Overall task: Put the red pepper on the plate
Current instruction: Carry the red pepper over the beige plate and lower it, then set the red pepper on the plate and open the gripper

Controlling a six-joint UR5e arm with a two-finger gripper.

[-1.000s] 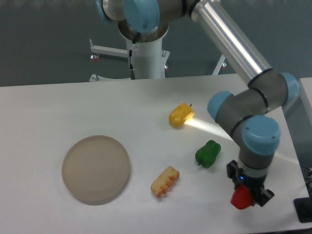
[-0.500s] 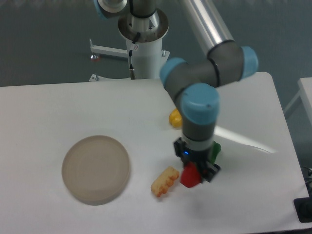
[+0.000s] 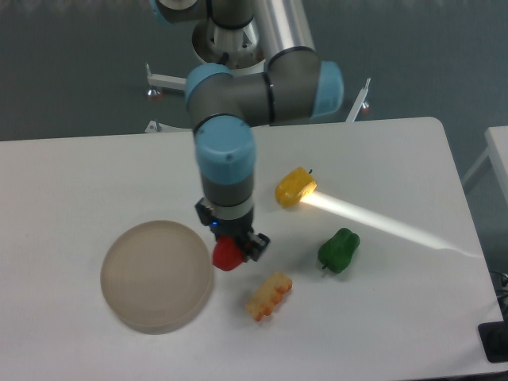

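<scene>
gripper (image 3: pixel 230 251) clamped on the red pepper (image 3: pixel 226 255), held just off the right edge of the plate (image 3: pixel 151 278), green pepper (image 3: pixel 338 250), yellow pepper (image 3: pixel 294 187) and a corn piece (image 3: pixel 268 295) on the white table (image 3: pixel 79 182)

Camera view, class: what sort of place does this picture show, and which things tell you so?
Probably a robotics lab: a grey-and-blue industrial arm's gripper carries a small glossy red toy pepper over a plain white table, towards a round beige plate.
</scene>
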